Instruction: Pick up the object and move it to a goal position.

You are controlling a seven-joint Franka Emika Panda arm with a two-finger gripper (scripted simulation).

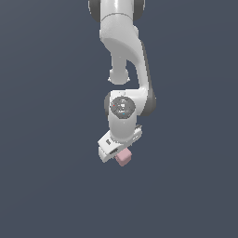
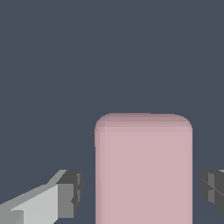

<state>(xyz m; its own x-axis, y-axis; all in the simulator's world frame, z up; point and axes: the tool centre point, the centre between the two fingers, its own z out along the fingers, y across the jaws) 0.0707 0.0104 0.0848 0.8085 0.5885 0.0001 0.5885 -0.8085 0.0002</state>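
Note:
The object (image 2: 143,170) is a pale pink block with rounded edges, standing between my two fingers in the wrist view. My gripper (image 2: 142,192) is open, with a small gap between each dark pad (image 2: 72,194) and the block's sides. In the exterior view the white gripper (image 1: 118,155) hangs from the arm over the object (image 1: 124,159), which peeks out below the hand on the exterior view's right. The fingertips themselves are hidden there.
A plain dark grey-blue surface fills both views. The white arm (image 1: 124,51) comes down from the top of the exterior view. No other objects or marker show.

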